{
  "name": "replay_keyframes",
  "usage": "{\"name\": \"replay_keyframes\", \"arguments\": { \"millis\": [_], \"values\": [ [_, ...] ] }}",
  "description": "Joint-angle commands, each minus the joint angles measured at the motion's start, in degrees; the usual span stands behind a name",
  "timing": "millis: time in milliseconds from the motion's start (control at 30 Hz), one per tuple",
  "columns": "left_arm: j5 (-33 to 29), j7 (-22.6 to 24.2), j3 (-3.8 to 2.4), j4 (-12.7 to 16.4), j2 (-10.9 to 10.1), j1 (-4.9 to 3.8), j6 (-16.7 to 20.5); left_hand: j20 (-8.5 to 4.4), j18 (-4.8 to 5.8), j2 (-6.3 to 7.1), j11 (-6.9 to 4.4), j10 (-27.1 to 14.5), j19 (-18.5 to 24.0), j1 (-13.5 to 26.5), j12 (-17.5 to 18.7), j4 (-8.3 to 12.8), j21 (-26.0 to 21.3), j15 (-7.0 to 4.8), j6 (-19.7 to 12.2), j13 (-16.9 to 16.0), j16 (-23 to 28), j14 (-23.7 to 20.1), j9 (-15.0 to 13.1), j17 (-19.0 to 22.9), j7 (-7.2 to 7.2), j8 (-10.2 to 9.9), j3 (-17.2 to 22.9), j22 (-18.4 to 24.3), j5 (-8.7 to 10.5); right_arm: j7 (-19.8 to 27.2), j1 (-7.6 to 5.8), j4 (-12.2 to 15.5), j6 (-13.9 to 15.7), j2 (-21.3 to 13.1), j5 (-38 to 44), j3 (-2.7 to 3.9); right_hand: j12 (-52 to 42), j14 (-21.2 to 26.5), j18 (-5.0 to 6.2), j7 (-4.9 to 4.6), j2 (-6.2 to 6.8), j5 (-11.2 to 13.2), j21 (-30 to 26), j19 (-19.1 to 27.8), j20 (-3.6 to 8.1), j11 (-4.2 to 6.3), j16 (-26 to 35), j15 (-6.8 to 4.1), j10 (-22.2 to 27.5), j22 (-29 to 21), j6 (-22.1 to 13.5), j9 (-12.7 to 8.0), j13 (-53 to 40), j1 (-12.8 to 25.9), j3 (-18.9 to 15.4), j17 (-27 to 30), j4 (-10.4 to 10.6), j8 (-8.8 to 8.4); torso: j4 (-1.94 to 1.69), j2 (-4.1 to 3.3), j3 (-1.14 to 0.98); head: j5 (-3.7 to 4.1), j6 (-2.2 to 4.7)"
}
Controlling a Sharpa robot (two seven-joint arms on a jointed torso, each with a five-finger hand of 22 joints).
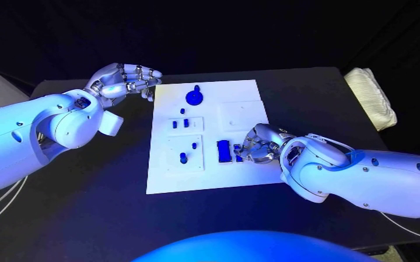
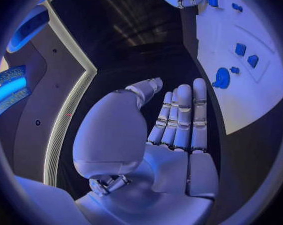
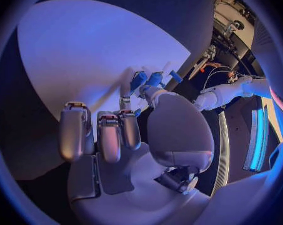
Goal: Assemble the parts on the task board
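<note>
Right hand [image 1: 258, 145], head view: fingers curled down at blue parts [image 1: 224, 151] on task board [image 1: 166, 180]; hold cannot be told. Left hand [image 1: 124, 82]: raised beside board. Left wrist view: fingers extended, nothing held. Right wrist view: parts at fingertips. Risk: part nudged askew.

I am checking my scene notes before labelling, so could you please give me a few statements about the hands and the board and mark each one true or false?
1. The left hand is off the task board, beside its far left corner. True.
2. The left hand holds a blue part. False: its fingers lie straight and side by side with nothing in them.
3. The right hand is over the board, at the blue parts near its right side. True.
4. The round blue part lies at the board's near edge. False: it lies near the far edge.
5. A white folded cloth lies on the board. False: it lies at the table's right edge.
</note>
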State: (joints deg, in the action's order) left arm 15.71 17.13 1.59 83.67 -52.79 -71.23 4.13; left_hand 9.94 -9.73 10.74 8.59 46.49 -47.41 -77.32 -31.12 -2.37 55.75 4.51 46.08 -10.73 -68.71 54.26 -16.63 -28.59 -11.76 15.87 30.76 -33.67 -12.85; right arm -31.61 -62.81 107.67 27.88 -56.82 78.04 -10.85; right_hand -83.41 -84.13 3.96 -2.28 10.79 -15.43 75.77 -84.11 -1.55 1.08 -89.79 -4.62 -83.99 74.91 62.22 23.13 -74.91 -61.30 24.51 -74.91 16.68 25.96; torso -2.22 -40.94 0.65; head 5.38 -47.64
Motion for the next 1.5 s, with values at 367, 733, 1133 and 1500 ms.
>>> {"name": "replay_keyframes", "arguments": {
  "millis": [367, 733, 1133, 1500],
  "values": [
    [-0.2, 0.1, -0.03, 0.2, 0.1, -0.02, -1.0, 0.24, -0.85, -0.16, 0.05, -0.6, -0.1, 0.3, -0.3, -0.4, -0.4, 0.13, -0.1, -0.1, -0.2, -0.2, 0.1, 0.1, -0.10, 0.5, 0.0, 0.1, -0.20, -0.1, 0.10, -0.3, 0.4, 0.5, 0.8, 0.00, -0.1, -5.9, -1.01, -0.30, 0.51, 0.4, -0.1, -2.4, 0.40, 0.50, -0.2, -0.43, -4.0, 6.9, 0.2, 0.0, -12.1, 1.1, -1.0, -15.1, -0.2, -0.06, 0.07, 0.08, -0.04, -0.14, 0.04],
    [-0.2, 0.0, -0.02, 0.1, 0.0, -0.02, -1.1, 0.24, -0.85, -0.19, 0.05, -0.6, -0.2, 0.3, -0.4, -0.4, -0.4, 0.12, -0.1, -0.1, -0.3, -0.2, 0.1, 0.1, -0.10, 0.6, 0.1, 0.1, -0.20, 6.3, 0.12, 1.1, 1.3, -2.2, -0.6, 0.00, 1.1, -5.8, -0.75, -0.38, 0.18, 5.0, -1.7, -2.0, 0.38, 0.42, -0.2, -0.40, -3.6, 6.5, -0.4, -0.1, -11.7, -0.2, -13.2, -15.0, 0.0, -0.05, 0.22, 0.08, -0.14, -0.46, 0.09],
    [-0.2, 0.0, -0.02, 0.1, 0.0, -0.01, -1.2, 0.24, -0.85, -0.19, 0.05, -0.6, -0.2, 0.3, -0.4, -0.4, -0.4, 0.12, -0.1, -0.1, -0.3, -0.2, 0.1, 0.1, -0.10, 0.6, 0.1, 0.1, -0.20, 8.0, 0.51, 1.1, -2.6, -3.4, -0.9, -0.01, 1.4, -5.8, -0.70, -0.46, -1.24, 9.2, -2.2, -2.0, 0.35, 0.36, -0.1, -0.35, -3.5, 6.5, -0.7, -0.4, -11.7, -8.4, -19.1, -14.8, -0.4, -0.12, 0.10, 0.05, -0.08, -0.31, 0.04],
    [-0.2, 0.0, -0.02, 0.1, -0.1, -0.01, -1.2, 0.24, -0.85, -0.19, 0.05, -0.6, -0.2, 0.3, -0.4, -0.4, -0.4, 0.12, -0.1, -0.1, -0.3, -0.2, 0.1, 0.1, -0.10, 0.6, 0.1, 0.1, -0.20, 4.2, 1.27, -1.1, -2.4, -1.5, 3.8, -0.01, 1.2, -5.8, -0.76, -0.37, -2.58, 11.3, -1.9, -2.1, 0.35, 0.42, -0.1, -0.38, -3.6, 6.8, -0.5, -0.7, -11.8, -11.8, -18.7, -14.9, -0.3, -0.28, -0.02, -0.02, -0.02, -0.25, -0.11]
  ]
}}
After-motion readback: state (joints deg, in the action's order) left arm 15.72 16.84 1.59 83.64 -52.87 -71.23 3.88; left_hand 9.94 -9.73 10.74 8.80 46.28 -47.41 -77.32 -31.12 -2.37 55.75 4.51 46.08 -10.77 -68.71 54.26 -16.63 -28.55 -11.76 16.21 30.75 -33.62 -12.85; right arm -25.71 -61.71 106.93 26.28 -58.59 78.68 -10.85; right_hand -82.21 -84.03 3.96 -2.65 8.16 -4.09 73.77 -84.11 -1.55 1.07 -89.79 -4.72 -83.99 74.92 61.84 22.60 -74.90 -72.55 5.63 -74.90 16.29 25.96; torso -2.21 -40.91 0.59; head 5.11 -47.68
